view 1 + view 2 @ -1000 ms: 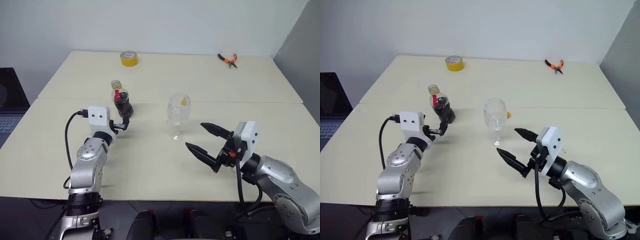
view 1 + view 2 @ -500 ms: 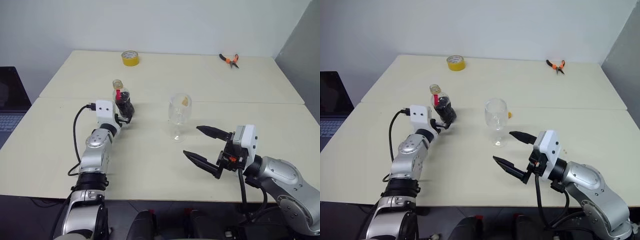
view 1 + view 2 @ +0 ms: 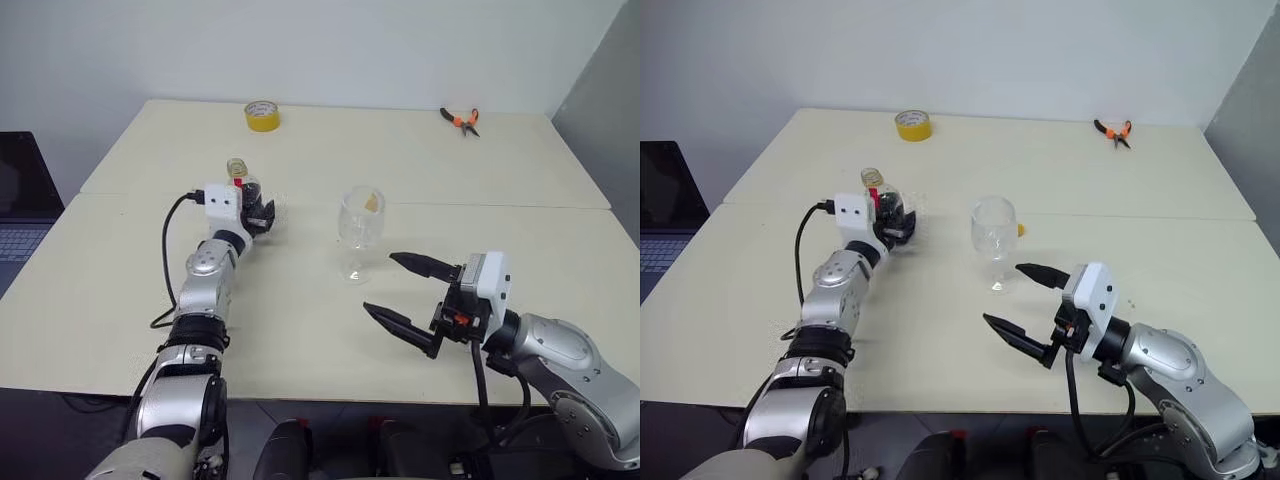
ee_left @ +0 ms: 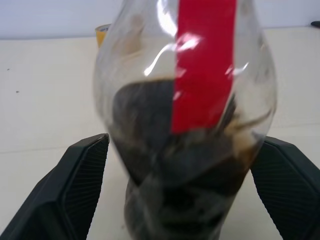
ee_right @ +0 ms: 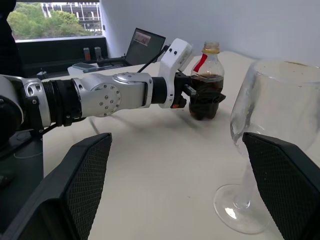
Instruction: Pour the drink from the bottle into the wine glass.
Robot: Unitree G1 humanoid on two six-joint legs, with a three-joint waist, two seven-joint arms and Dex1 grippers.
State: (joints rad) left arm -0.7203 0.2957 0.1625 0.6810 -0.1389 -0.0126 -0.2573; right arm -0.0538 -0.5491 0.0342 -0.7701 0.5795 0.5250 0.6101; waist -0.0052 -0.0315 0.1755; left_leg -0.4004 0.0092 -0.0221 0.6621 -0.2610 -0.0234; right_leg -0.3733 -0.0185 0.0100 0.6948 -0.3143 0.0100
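Plastic bottle [image 3: 243, 192] stood upright on the table [image 3: 300, 330], left of the glass [image 3: 358, 228]. Left wrist view: left gripper's [image 4: 185, 192] fingers [image 4: 75, 187] flanked its thin, probably crushable belly, grip uncertain. Right gripper [image 5: 175, 195] gaped, empty.

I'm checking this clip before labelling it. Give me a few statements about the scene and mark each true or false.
1. The bottle stands upright on the table. True.
2. The left gripper has its two fingers on either side of the bottle's lower body. True.
3. The wine glass already holds dark drink. False: the glass is empty; the dark drink is in the bottle.
4. The right gripper holds the glass by its stem. False: it is open, near the glass but not touching it.
5. The yellow tape roll lies beside the glass. False: it lies far back on the table.
6. The bottle's cap is on. True.
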